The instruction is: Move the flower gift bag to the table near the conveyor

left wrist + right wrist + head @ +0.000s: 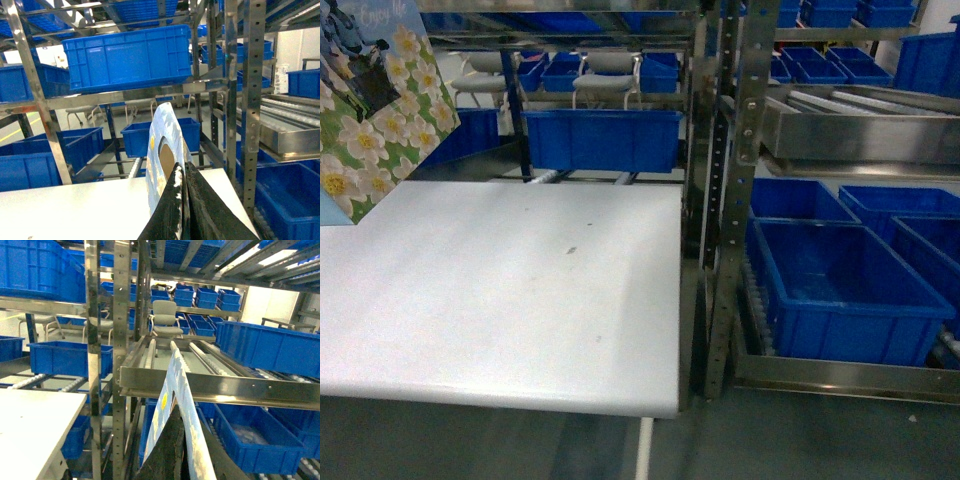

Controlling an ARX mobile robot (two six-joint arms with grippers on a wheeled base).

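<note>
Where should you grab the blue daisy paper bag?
By the flat edge beside the handle hole, coming edge-on: the sky-blue daisy-print paper gift bag is folded thin there, so the left gripper can pinch both sides.

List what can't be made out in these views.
- Head view: flower gift bag cropped by top and left edges; whatever holds it is out of frame.
- Left wrist view: bag is edge-on, print unreadable; fingers cover its bottom.
- Right wrist view: printed bag steeply slanted, its face only partly seen.
</note>
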